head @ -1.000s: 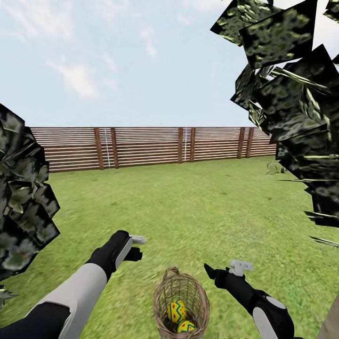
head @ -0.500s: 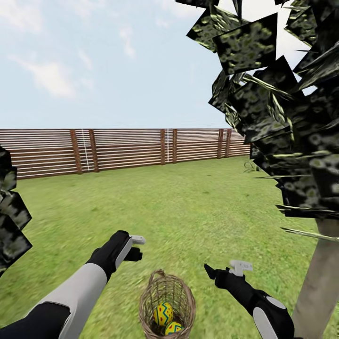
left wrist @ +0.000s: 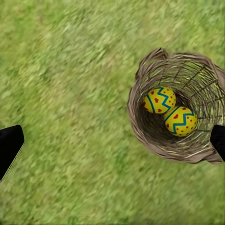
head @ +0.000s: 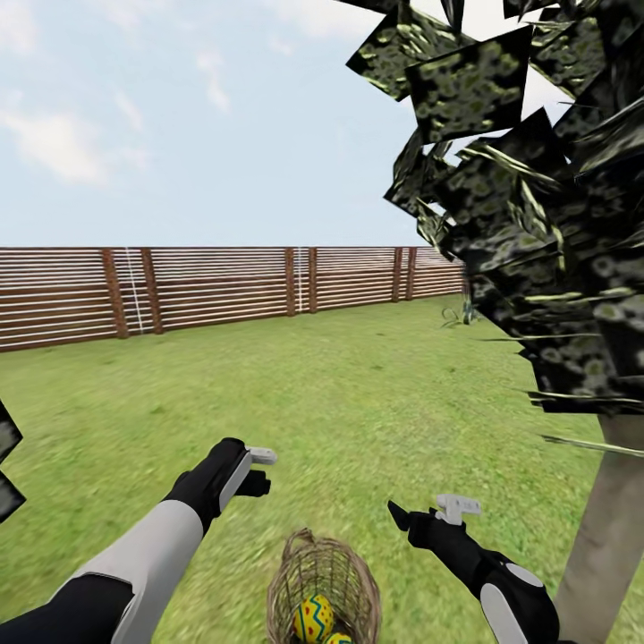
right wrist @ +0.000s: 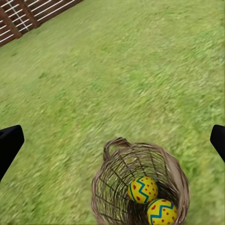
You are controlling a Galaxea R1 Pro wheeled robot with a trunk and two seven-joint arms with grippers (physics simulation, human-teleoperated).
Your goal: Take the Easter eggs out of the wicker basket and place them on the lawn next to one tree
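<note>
The small rounded brown wicker basket [head: 324, 586] of loosely woven twigs stands on the green lawn [head: 340, 394] and serves as the landmark here. Inside it lie two bright yellow Easter eggs [left wrist: 160, 100] painted with blue zigzags and red spots, touching one another near the bottom; a third egg cannot be made out. The black left gripper [head: 259, 467] hangs above the grass just to the left of the basket, and the black right gripper [head: 427, 514] hangs just to its right, neither touching the wickerwork. In each wrist view the two dark fingertips [left wrist: 10, 144] sit at opposite edges of the picture, so both claws are spread wide with nothing between their fingers [right wrist: 9, 143]. To the right of the basket, beyond the right gripper, rises the slim pale grey-brown trunk of a tree [head: 608, 528] with a dense crown of dark blocky leaves. Far behind the basket runs a brown horizontal-slat wooden fence [head: 206, 291].
</note>
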